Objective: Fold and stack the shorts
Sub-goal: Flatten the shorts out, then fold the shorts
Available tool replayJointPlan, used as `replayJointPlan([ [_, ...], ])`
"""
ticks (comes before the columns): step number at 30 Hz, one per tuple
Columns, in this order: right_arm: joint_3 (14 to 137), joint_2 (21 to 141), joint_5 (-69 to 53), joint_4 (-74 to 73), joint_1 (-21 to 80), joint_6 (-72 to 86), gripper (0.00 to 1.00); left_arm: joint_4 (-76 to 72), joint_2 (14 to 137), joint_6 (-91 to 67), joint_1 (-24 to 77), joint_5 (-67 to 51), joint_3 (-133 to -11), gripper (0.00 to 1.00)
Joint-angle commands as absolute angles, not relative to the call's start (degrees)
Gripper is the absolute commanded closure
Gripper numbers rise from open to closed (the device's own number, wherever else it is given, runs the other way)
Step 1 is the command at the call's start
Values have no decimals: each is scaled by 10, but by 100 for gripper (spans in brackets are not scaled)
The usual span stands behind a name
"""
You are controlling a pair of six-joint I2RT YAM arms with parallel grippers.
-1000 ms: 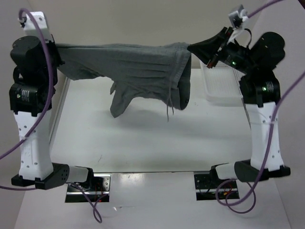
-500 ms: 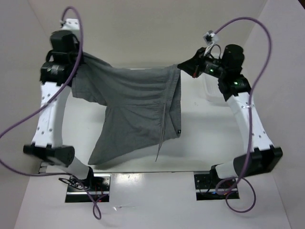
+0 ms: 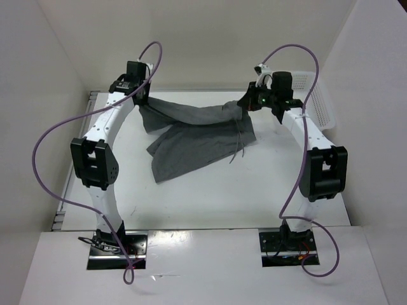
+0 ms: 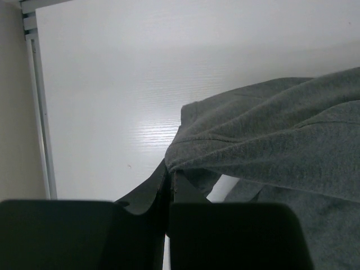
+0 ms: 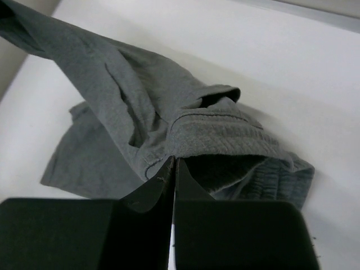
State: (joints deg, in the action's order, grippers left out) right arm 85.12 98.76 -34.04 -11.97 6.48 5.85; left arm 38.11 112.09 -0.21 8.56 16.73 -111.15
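End effectors (image 4: pixel 170 171) (image 5: pixel 173 162) pinch shorts (image 3: pixel 191 136), which seemingly touch table (image 3: pixel 210 190)

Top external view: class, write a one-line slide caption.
Left end effector and right end effector each pinch an end of the grey shorts, sagging onto the table.

The shorts (image 3: pixel 191 136) are plain medium grey, with a ribbed waistband just left of the black right hand (image 5: pixel 173 163). The left hand (image 4: pixel 169 175) is black too. The desk (image 3: pixel 210 190) under both is white. A white mesh basket (image 3: pixel 316 95) sits beside the right hand. Purple cables (image 3: pixel 287 46) trail along the white-and-black arms (image 3: pixel 105 124).
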Motion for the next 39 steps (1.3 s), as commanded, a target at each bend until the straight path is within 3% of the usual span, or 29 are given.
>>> replayJointPlan([
  [1,862,1012,-305,-76,62,3,100,338,1137,0,81,171,-1107,99],
  [6,853,1034,-297,-105,62,-58,100,353,1095,0,92,143,-1002,99],
  [9,809,1022,-298,-126,62,-105,100,353,1064,0,107,138,-920,93],
  [10,778,1013,-288,-132,62,-145,100,353,1046,0,116,129,-874,90],
  [11,761,1004,-282,-132,62,-160,99,359,1039,0,123,122,-855,76],
  [14,709,985,-268,-132,62,-175,84,392,1018,0,123,63,-809,47],
  [15,701,980,-268,-132,62,-175,69,409,1010,0,123,48,-809,37],
  [18,681,966,-292,-132,62,-157,49,421,995,0,123,20,-802,29],
  [29,711,990,-310,-101,62,-54,42,410,1068,0,20,-11,-906,26],
  [39,757,1053,-299,-85,62,-40,42,445,1182,0,-29,-179,-956,33],
])
